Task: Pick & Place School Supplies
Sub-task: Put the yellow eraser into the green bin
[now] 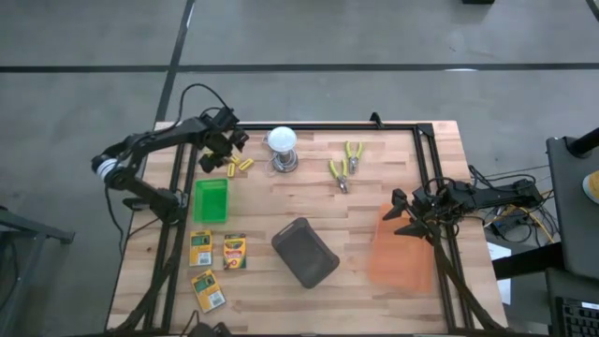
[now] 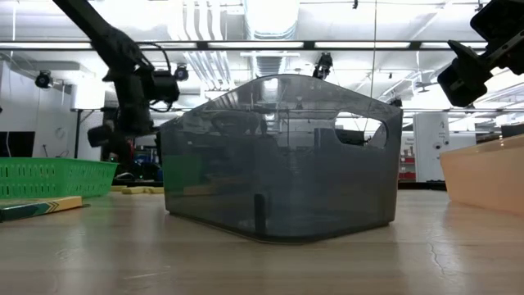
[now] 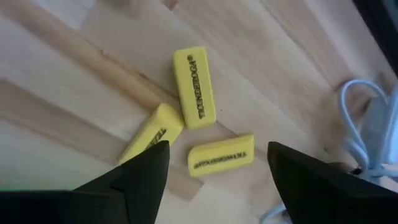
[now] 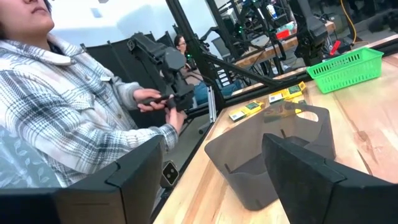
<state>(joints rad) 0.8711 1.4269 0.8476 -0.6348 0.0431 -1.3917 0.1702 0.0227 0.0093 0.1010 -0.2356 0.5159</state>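
Observation:
Three short yellow pieces with black print (image 3: 194, 87) lie flat on the wood near the table's far left; they also show in the high view (image 1: 240, 166). My left gripper (image 3: 217, 148) is open above them, touching nothing, with a finger to either side of the nearest piece (image 3: 221, 154). It shows in the high view (image 1: 225, 150) too. Three green-and-yellow crayon boxes (image 1: 200, 248), (image 1: 233, 251), (image 1: 208, 289) lie flat at the near left. My right gripper (image 1: 402, 213) is open and empty at the right, above the orange bin's far end.
A green basket (image 1: 211, 199) sits between the yellow pieces and the crayon boxes. A dark grey bin (image 1: 304, 252) stands mid-table and an orange bin (image 1: 401, 248) at the right. A white bulb on a metal base (image 1: 283, 148) and pliers (image 1: 344, 166) lie at the far side. A person (image 4: 62, 99) is at the near side of the table.

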